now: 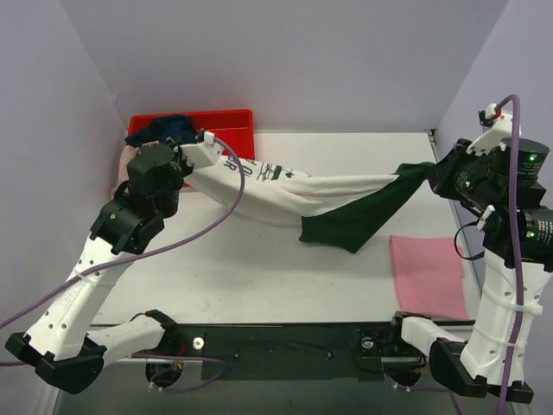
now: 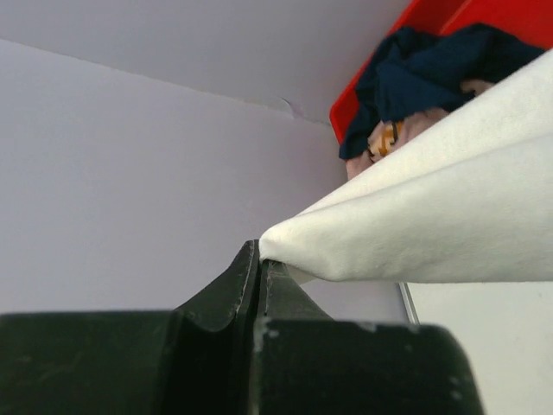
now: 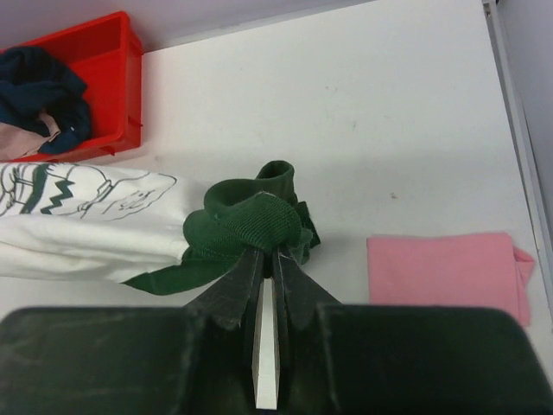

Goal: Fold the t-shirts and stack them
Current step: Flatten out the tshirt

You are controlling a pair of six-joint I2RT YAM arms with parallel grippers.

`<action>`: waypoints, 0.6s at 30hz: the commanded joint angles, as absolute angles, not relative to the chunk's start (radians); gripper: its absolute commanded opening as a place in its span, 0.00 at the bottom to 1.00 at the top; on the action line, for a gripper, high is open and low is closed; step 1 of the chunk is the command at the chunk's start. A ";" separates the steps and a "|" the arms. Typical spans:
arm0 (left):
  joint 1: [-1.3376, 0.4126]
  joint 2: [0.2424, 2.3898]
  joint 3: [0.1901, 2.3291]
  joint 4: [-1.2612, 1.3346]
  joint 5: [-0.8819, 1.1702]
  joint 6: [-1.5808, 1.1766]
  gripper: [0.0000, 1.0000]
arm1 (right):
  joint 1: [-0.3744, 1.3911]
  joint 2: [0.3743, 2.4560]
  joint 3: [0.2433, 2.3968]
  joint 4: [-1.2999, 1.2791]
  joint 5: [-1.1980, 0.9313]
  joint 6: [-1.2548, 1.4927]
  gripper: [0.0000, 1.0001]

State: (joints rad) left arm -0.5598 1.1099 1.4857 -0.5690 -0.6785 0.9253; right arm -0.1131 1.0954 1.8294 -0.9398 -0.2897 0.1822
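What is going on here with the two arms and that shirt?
Both arms hold one white-and-green t-shirt stretched between them. The left claw pinches a white edge near the red crate; the right claw grips bunched green cloth. A folded pink t-shirt lies by the right arm, and navy clothing sits in the crate.

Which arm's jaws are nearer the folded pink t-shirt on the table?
Right. The right arm grips the white-and-green t-shirt just beyond the folded pink t-shirt; the left arm holds its white end far off, beside the red plastic crate.
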 commanded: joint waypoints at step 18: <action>-0.523 1.106 1.808 -0.529 -0.749 0.775 0.00 | -0.132 1.115 2.252 -0.994 -0.348 0.218 0.00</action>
State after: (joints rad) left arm -0.5343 1.1320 1.5784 -0.6140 -0.6830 0.8490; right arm -0.1192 1.2407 2.0933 -1.0451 -0.3782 0.2298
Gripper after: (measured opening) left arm 0.033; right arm 0.012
